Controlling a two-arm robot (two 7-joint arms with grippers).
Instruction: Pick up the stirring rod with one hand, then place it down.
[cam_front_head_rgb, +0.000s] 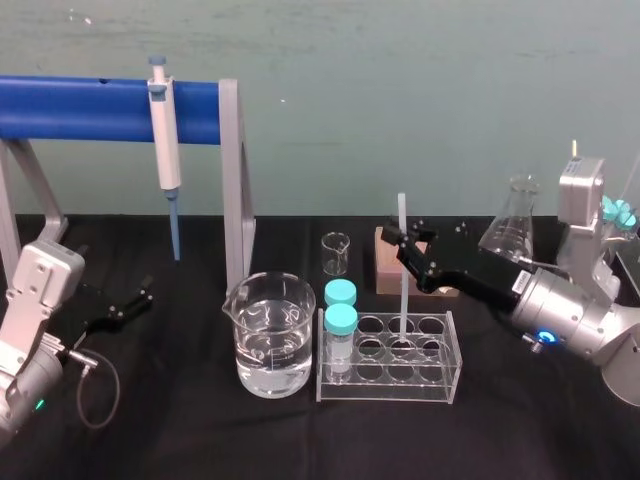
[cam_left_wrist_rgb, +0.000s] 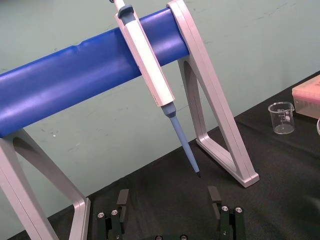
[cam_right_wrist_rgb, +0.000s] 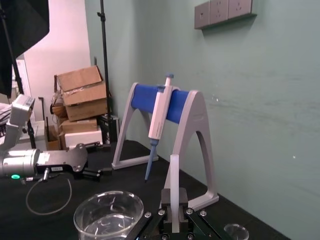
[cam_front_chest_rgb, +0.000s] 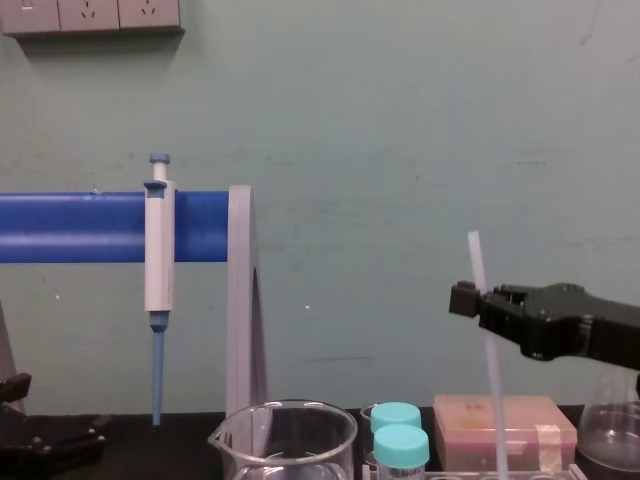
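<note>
Rack (cam_front_head_rgb: 386, 392) holds upright stirring rod (cam_front_head_rgb: 401, 215); right hand (cam_front_head_rgb: 403, 246) fingers clenched on it; left hand (cam_front_head_rgb: 138, 300) fingers spread

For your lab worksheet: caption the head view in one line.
Right gripper grips the upright stirring rod standing in a clear tube rack; left gripper parked.

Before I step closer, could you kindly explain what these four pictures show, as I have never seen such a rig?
This is a two-armed robot at a black table. One picture looks down from its head, one looks across from its chest, and one comes from each wrist. Its right gripper, black with flat jaws, is shut on the long, thin translucent-white stirring rod, which stands upright with its lower end in the clear plastic rack. The left gripper sits open at the left. Also there: a glass beaker of water, two teal-capped tubes in the rack, and a white-and-blue pipette hanging on a blue-barred stand.
</note>
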